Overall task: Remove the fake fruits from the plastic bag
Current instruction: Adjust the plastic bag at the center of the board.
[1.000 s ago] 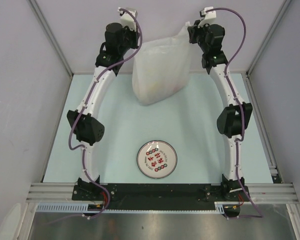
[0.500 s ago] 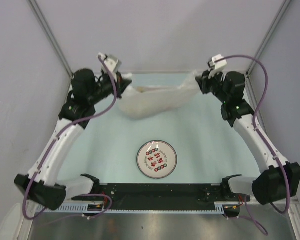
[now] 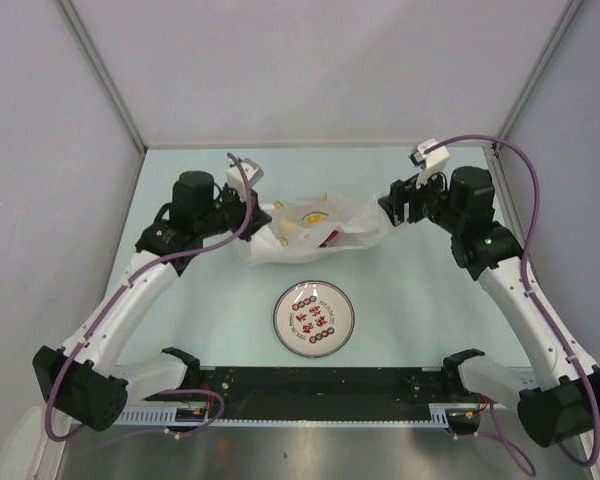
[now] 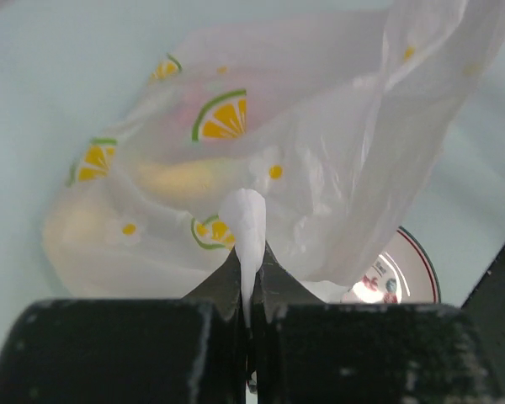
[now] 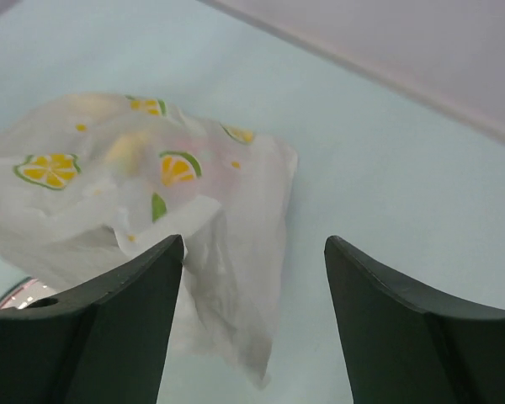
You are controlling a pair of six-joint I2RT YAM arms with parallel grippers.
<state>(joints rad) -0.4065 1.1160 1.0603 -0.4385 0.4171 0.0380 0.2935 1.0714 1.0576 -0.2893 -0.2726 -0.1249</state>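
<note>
The plastic bag (image 3: 302, 236), translucent white with orange-slice prints, lies slumped on the table between my two grippers. Fake fruits show through it only as shapes: a red patch (image 3: 329, 236) and a pale yellow form (image 4: 185, 178). My left gripper (image 3: 257, 216) is shut on a twisted bit of the bag's edge (image 4: 246, 227), with the film pinched between its jaws (image 4: 251, 282). At the bag's right end my right gripper (image 3: 390, 208) stands open. A loose corner of the bag (image 5: 236, 278) hangs between its jaws (image 5: 252, 252) without being gripped.
A round white plate (image 3: 282, 318) with red marks sits in front of the bag, near the arm bases; its rim (image 4: 422, 268) shows in the left wrist view. Grey walls with metal rails close the table on three sides.
Both arms came down and toward the near side, bringing the bag from hanging high at the back to lying on the table. The right gripper opened and let go of the bag.
</note>
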